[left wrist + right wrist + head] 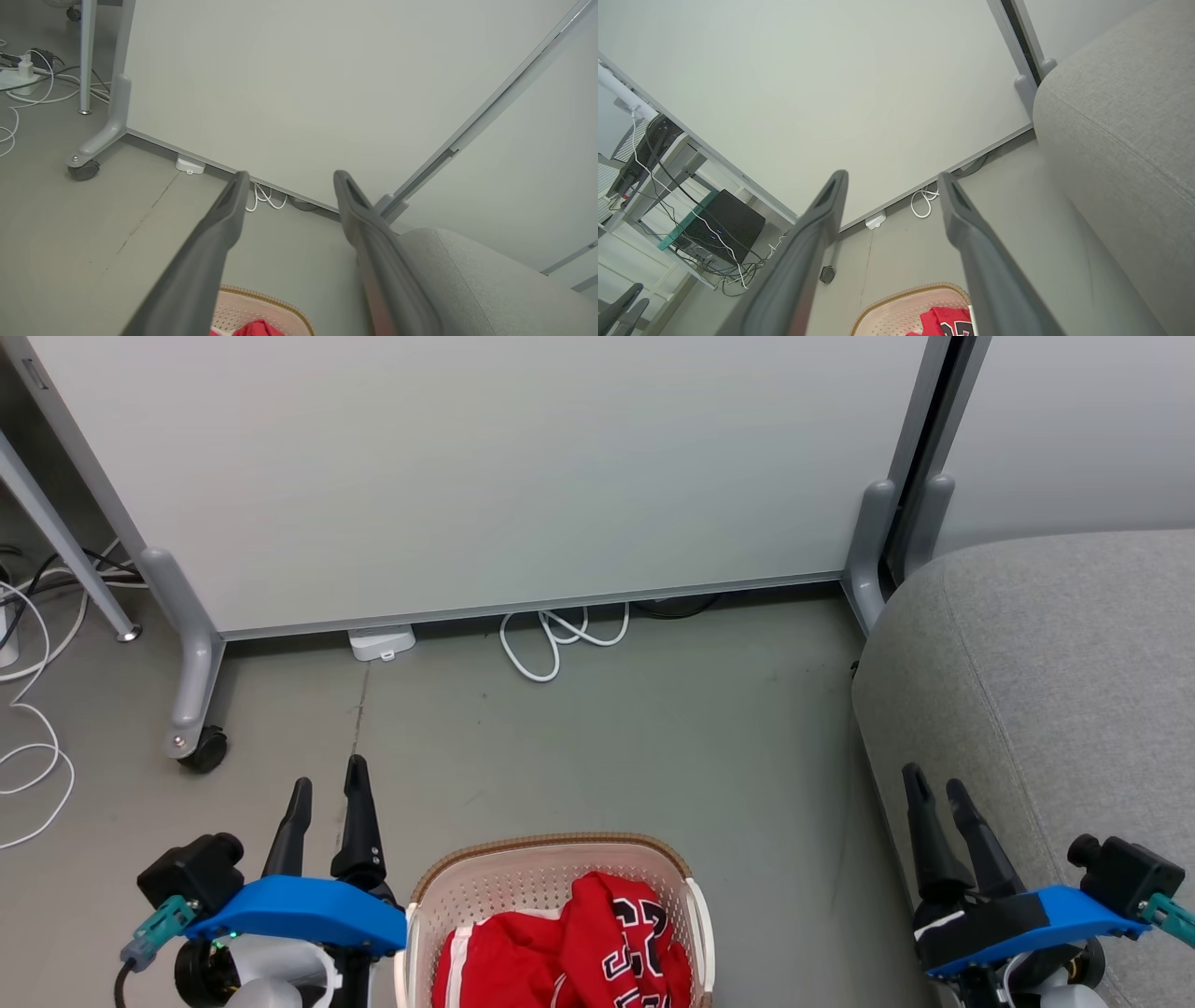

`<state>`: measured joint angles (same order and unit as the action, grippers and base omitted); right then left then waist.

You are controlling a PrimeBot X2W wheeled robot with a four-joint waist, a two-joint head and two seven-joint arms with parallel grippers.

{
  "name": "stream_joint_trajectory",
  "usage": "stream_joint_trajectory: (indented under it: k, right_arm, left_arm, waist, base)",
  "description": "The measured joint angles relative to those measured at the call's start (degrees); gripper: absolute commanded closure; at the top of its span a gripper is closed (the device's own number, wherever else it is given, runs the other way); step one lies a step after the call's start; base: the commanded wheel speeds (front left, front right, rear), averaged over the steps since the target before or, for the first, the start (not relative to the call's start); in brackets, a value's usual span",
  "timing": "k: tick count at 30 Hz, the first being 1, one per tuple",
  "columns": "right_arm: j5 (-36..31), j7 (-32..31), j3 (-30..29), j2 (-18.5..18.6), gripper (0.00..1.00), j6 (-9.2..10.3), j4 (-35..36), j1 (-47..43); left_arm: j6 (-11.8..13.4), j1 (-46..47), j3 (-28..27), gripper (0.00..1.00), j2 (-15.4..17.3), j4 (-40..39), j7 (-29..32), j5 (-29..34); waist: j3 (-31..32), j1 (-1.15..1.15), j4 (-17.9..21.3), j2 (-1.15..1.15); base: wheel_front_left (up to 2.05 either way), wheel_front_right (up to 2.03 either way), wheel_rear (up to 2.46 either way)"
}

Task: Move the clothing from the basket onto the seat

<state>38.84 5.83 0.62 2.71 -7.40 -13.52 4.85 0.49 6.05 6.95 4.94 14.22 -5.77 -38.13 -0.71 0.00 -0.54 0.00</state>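
Starting with left claw [328, 775] and right claw [932, 777] both spread, empty: dip one into laundry basket [551, 842], pinch thick fold of red jerseys [597, 943], lift clear.

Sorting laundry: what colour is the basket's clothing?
Clothing: red, white trim; head view best.

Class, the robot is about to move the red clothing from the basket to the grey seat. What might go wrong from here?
1. The clothing lies bunched in the basket, so a pinch may catch only part and the rest could snag on the rim.
2. Bare floor lies between the basket and the seat, so loosely held fabric could drop short.
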Motion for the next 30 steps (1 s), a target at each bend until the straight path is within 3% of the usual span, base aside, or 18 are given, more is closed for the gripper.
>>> stream_joint_trajectory:
  k: [21,30]
  right_arm:
    - [-14.12,3.18,1.54,-0.01,0.00,0.00,-0.68,0.01]
    - [-19.36,4.47,1.66,-0.01,0.00,-0.01,-0.65,0.01]
  left_arm:
    - [1.99,0.94,3.98,0.00,0.90,1.82,-3.38,12.40]
    - [0.77,1.21,5.03,0.00,1.04,1.89,-4.52,16.58]
  waist:
    - [-0.05,0.00,-0.37,0.00]
    - [-0.20,0.00,-0.66,0.00]
  base:
    - [0.00,0.00,0.00]
    - [0.00,0.00,0.00]
